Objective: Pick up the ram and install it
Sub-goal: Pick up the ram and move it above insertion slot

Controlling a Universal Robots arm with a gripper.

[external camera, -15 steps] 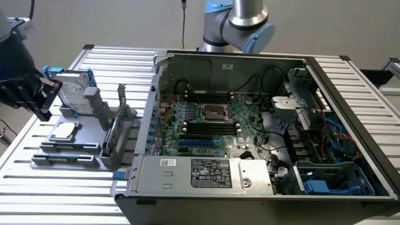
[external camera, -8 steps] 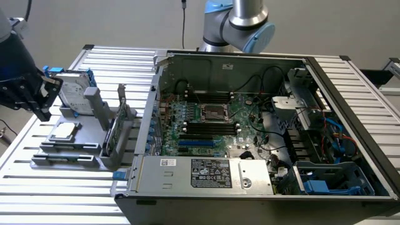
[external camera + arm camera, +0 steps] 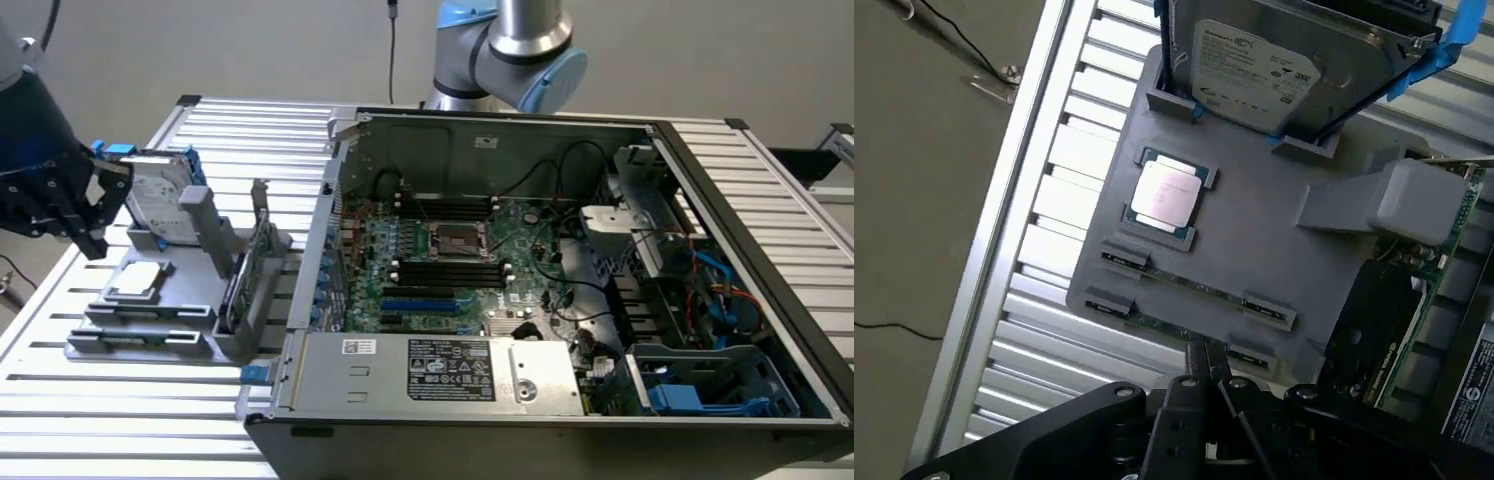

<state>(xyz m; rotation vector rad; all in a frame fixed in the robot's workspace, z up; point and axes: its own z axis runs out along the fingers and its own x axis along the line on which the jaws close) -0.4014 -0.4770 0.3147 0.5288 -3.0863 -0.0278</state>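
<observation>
Two ram sticks stand on edge in clips on the grey fixture tray (image 3: 1254, 250): one ram (image 3: 1194, 288) beside the CPU, the other ram (image 3: 1154, 325) at the tray's rim. My gripper (image 3: 1209, 375) hovers well above the tray, holding nothing that I can see. In the exterior view my gripper (image 3: 60, 200) hangs at the far left, above the tray (image 3: 174, 290). The open computer case (image 3: 561, 270) lies to the exterior view's right, with long black memory slots (image 3: 447, 272) on its motherboard on either side of the CPU socket (image 3: 454, 238).
The tray also carries a CPU (image 3: 1166, 193), a hard drive (image 3: 1254, 70) propped in blue clips, and an upright expansion card (image 3: 1414, 300). Everything rests on a slatted aluminium table (image 3: 120, 420). The case walls, its cables (image 3: 561, 200) and power supply (image 3: 441, 370) surround the motherboard.
</observation>
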